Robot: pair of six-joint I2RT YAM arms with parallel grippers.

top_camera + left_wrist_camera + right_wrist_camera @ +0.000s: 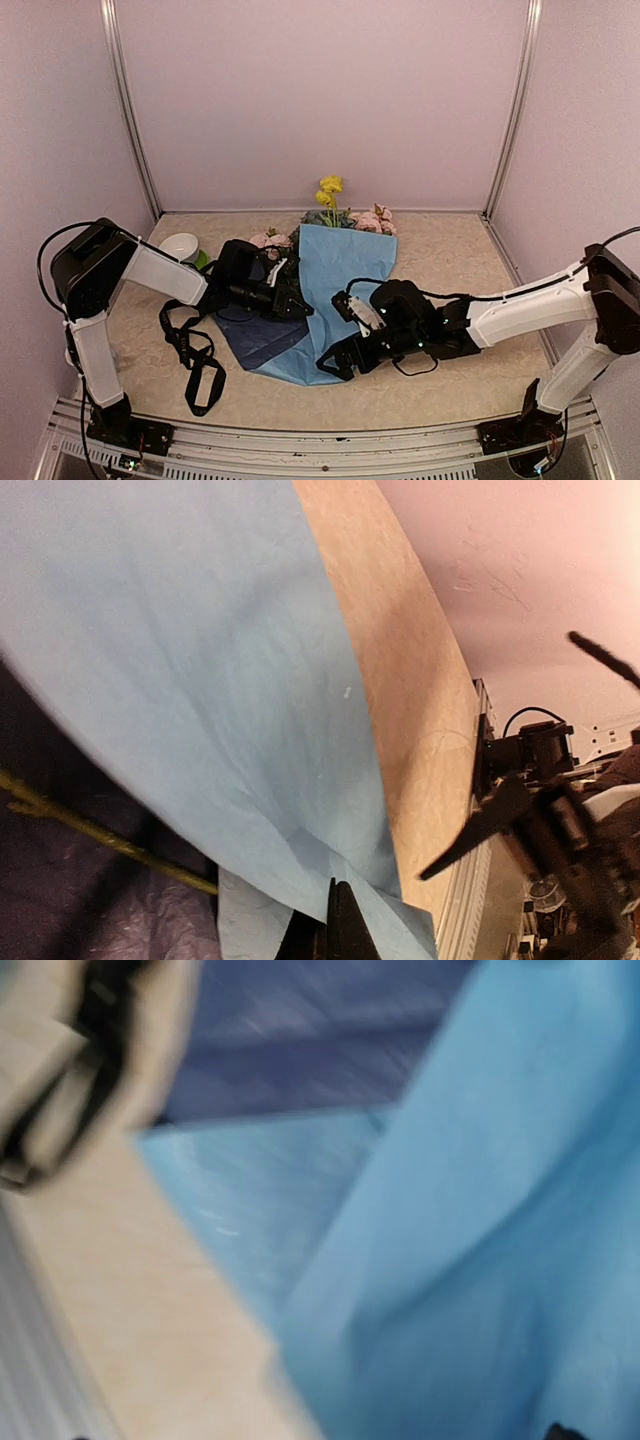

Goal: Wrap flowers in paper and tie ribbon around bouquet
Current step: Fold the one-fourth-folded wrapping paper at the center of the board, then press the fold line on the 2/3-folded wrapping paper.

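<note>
The left pincer (296,297) is closed, its tips against the left fold of the large, thin light-blue paper sheet (345,260). Whether a layer is nipped between them I cannot tell. The right pincer (338,360) stands with jaws wide apart and nothing between them, at the sheet's near corner.

The sheet lies mid-worktop, folded over itself, with its navy reverse showing at the near left. The bunch of artificial flowers (335,205), yellow blooms, pale pink roses and green leaves, pokes out from under its far edge, close to the back edge of the worktop. A long black fabric ribbon (192,352) lies in loose loops toward the near left corner. A white bowl on a green saucer (182,247) sits near the back left corner.

The beige, stone-speckled worktop (450,260) is closed in by plain pale lilac walls (320,90), with aluminium posts (135,130) at the back corners and a ribbed metal rail (330,442) along the near edge.
</note>
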